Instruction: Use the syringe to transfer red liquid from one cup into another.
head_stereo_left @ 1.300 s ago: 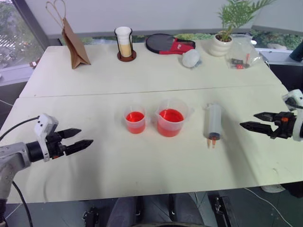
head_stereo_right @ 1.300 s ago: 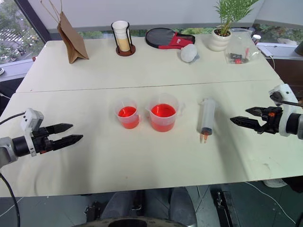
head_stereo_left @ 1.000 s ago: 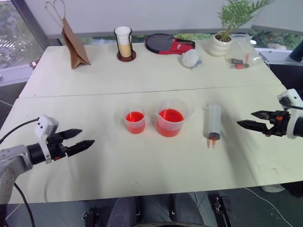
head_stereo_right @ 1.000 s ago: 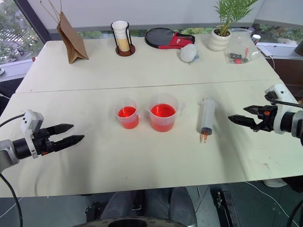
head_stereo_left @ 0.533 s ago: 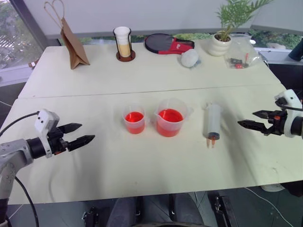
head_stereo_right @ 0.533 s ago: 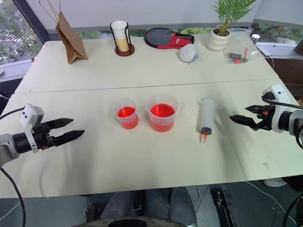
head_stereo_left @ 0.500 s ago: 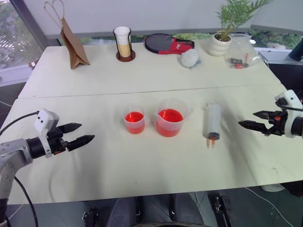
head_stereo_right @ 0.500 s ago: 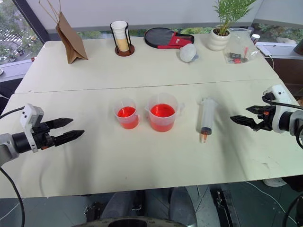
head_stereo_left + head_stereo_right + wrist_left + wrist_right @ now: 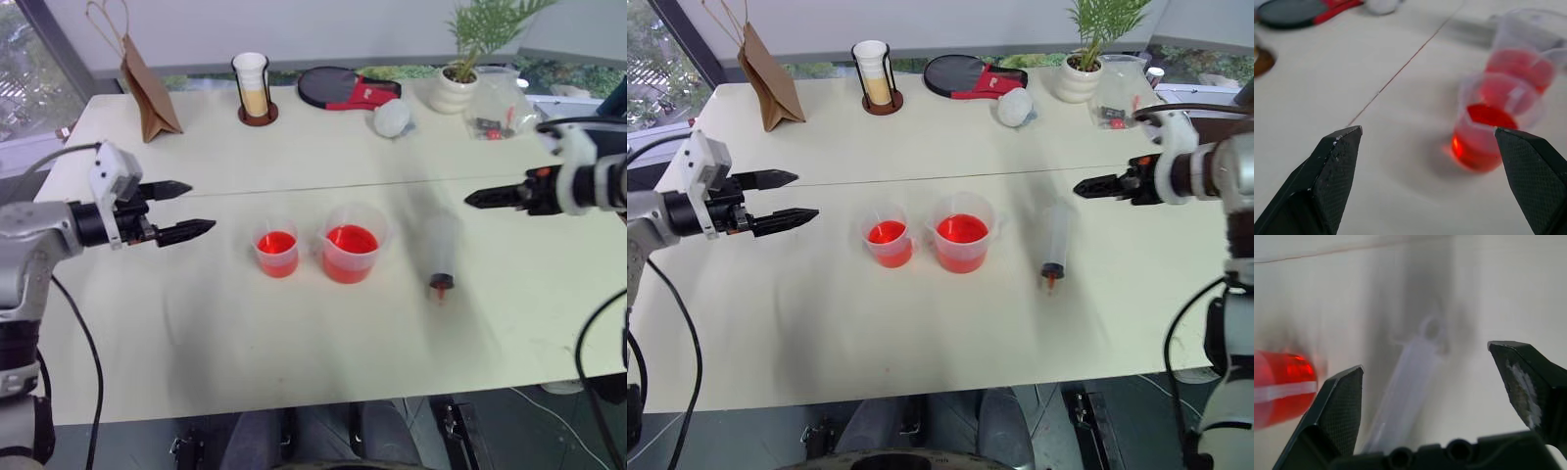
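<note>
The syringe (image 9: 441, 253), clear with an orange-red tip, lies on the table right of the cups. The larger spouted cup (image 9: 354, 245) and the smaller cup (image 9: 276, 251) stand side by side at mid-table, each holding red liquid (image 9: 352, 240). My left gripper (image 9: 201, 206) hovers open to the left of the smaller cup (image 9: 1484, 132), pointing toward it with nothing held. My right gripper (image 9: 475, 198) hangs open, empty, above and beyond the syringe (image 9: 1410, 382), which lies between its fingers in the right wrist view.
Along the far side of the table (image 9: 294, 333) stand a brown paper bag (image 9: 147, 83), a white cup in a black stand (image 9: 254, 90), a black and red paddle (image 9: 343, 88), a white ball (image 9: 394, 117), a potted plant (image 9: 460, 83) and a clear bag (image 9: 495, 108).
Both arms have risen and swung inward. The left gripper moved up toward the cups; the right gripper moved up and left toward the syringe. Both stayed open.
</note>
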